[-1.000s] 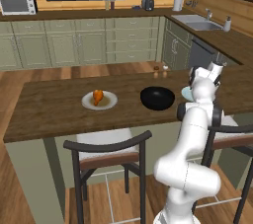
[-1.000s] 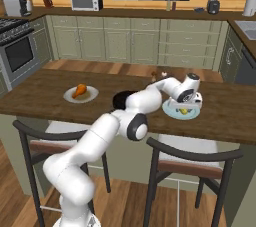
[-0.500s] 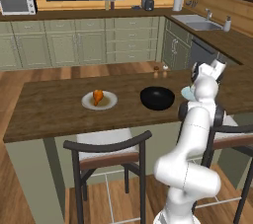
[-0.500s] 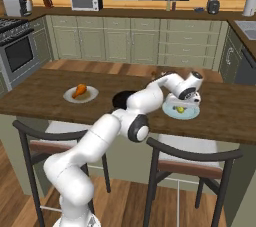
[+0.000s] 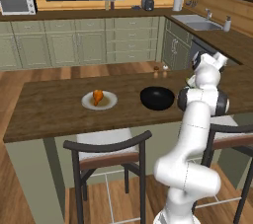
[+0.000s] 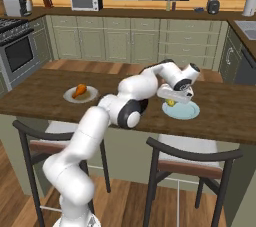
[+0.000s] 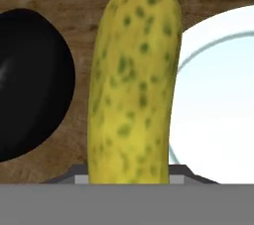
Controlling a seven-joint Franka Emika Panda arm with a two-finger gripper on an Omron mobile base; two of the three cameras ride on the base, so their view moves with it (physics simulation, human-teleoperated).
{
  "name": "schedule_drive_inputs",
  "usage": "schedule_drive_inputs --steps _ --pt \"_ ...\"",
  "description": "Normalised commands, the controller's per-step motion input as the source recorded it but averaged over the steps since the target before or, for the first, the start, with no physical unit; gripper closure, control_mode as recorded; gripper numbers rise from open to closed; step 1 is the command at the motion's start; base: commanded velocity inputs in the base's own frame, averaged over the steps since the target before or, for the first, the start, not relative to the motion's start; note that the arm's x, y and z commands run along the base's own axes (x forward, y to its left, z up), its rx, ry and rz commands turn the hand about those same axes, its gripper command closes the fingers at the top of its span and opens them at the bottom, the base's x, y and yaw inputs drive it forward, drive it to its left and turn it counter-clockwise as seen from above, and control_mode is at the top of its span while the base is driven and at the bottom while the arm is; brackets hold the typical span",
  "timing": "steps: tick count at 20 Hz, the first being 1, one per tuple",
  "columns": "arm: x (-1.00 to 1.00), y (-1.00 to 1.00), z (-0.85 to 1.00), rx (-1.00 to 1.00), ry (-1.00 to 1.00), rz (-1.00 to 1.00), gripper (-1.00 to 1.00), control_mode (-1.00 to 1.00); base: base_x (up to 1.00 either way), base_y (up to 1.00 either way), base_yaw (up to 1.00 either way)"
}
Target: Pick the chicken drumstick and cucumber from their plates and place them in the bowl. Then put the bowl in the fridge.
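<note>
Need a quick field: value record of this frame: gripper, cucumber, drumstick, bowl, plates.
gripper: shut on the cucumber, above the left edge of the pale blue plate
cucumber: yellow-green, speckled, lifted off its plate, over the counter between bowl and plate
pale blue plate: on the counter, right of the bowl in the right base view
chicken drumstick: on the cream plate
cream plate: on the counter, apart from the bowl
bowl: black, on the counter
</note>
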Motion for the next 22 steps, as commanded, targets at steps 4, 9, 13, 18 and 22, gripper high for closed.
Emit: schedule_drive_inputs --steps 4,9,13,18,22 --pt "-0.55 0.99 0.17 0.0 -0.01 -0.03 1.0 -1.0 0.0 0.0 0.0" --pt "-0.36 0.94 0.27 -0.02 0.0 -0.01 1.0 -1.0 0.0 0.0 0.0" --pt "-0.03 0.87 0.14 -0.17 0.05 0.0 1.0 -1.0 0.0 0.0 0.0" --pt "0.49 0.61 0.0 -0.26 0.11 -0.03 1.0 -1.0 0.0 0.0 0.0" --pt "0.55 0.1 -0.04 -0.12 0.06 0.0 1.0 -1.0 0.0 0.0 0.0"
